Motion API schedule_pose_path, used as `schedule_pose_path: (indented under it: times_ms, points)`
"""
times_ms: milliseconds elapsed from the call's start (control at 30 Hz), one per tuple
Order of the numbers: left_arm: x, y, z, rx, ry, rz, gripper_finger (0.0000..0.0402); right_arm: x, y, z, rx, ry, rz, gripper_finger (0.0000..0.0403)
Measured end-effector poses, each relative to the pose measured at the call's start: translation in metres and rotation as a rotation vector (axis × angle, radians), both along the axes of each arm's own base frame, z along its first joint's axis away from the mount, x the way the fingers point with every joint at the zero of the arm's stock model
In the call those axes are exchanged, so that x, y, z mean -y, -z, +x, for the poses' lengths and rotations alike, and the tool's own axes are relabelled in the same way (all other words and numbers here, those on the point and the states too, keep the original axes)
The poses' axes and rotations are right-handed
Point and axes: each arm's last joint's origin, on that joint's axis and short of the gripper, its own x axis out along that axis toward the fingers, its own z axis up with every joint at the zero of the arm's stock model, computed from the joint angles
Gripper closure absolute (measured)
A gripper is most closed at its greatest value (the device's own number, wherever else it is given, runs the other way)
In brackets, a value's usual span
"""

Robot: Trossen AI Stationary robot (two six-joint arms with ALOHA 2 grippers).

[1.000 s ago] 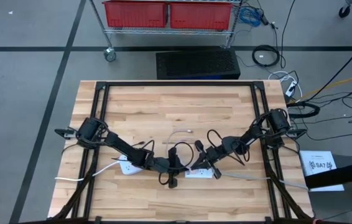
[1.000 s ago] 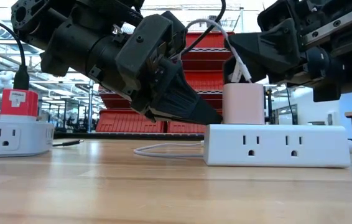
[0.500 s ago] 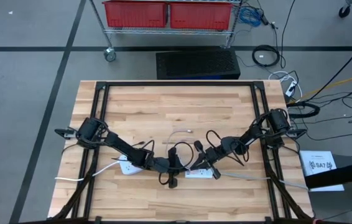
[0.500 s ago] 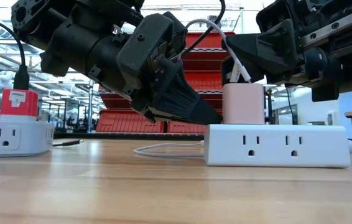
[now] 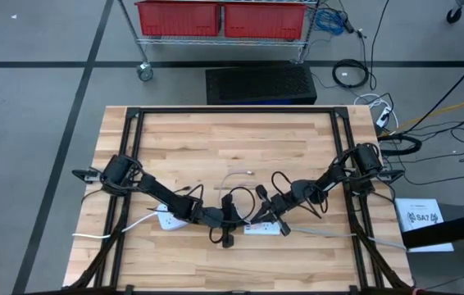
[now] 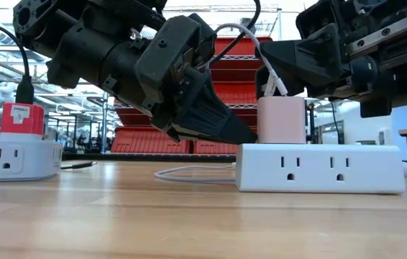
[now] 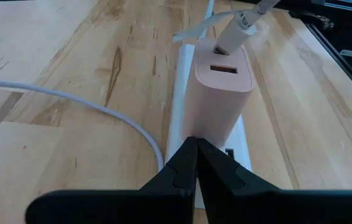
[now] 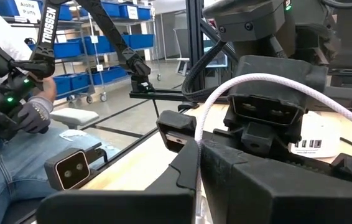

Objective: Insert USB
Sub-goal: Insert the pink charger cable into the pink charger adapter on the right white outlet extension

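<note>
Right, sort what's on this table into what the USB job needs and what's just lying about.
Part of the job:
- pink charger, plugged into the white power strip
- white USB cable, its plug at the charger's top port
- right gripper, shut on the cable
- left gripper, shut, against the charger's side

Lying about:
- second power strip with a red plug
- loose white cord on the table

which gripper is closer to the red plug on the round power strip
Left. The left gripper sits between the two strips, nearer the red plug. The right gripper is farther off, above the pink charger.
</note>
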Motion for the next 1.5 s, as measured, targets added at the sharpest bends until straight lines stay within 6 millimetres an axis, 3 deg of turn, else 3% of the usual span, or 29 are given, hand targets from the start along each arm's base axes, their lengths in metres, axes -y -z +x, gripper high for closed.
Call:
schedule_pose_path:
  times_ms: [300,600,1100,1333,1500]
  points:
    - [0.0,0.0,0.0,0.0,-0.001,-0.001,0.038,-0.001,0.001,-0.003,-0.007,-0.047,-0.004,0.0403]
    - [0.0,0.0,0.0,0.003,-0.001,-0.003,0.038,0.004,0.01,-0.023,-0.055,-0.01,0.009,0.0403]
    - [0.0,-0.002,0.0,0.008,0.014,0.018,0.038,-0.001,-0.007,-0.005,0.04,-0.079,0.027,0.0403]
    - [0.0,-0.004,0.0,0.01,0.015,0.02,0.038,-0.002,-0.023,-0.007,0.115,-0.03,0.016,0.0403]
    - [0.0,-0.007,-0.001,0.011,0.022,0.035,0.038,-0.002,-0.024,-0.007,0.115,-0.028,0.023,0.0403]
